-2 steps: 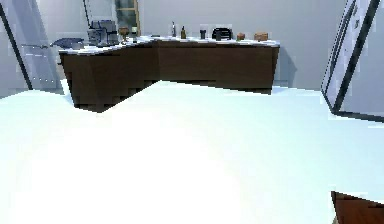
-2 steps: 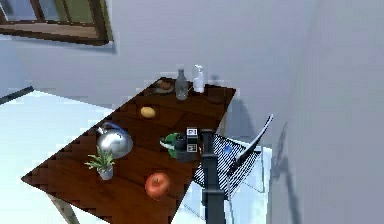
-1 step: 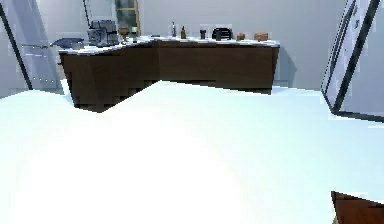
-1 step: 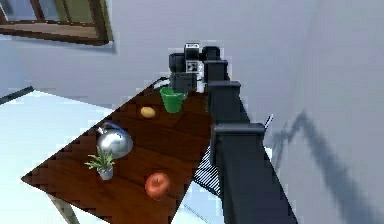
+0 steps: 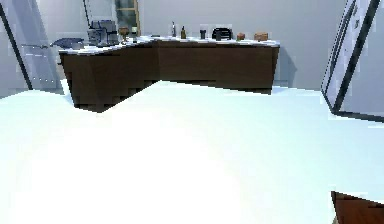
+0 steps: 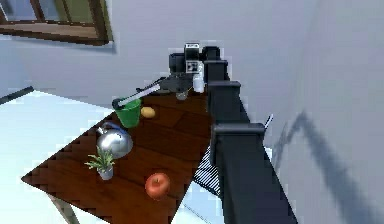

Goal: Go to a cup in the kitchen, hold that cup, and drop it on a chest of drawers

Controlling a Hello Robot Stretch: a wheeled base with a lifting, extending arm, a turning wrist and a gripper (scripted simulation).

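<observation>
Cup (image 6: 128,114), green, stands on table (image 6: 185,135), at far end of tool (image 6: 133,97).

Bright, even light whitens the floor (image 5: 200,150); soft grey shadows cross the wall (image 6: 335,90).

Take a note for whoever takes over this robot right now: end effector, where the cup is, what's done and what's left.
End effector: fingers close to the green cup; cannot tell whether it holds anything.
Cup: seems to stand on the far part of the wooden table, beside a small yellowish thing. A plant and an apple are nearer.
Done: the robot is parked at the cup with its arm out.
Left: confirm the hold, lift, drive to a chest of drawers, drop the cup there.
</observation>
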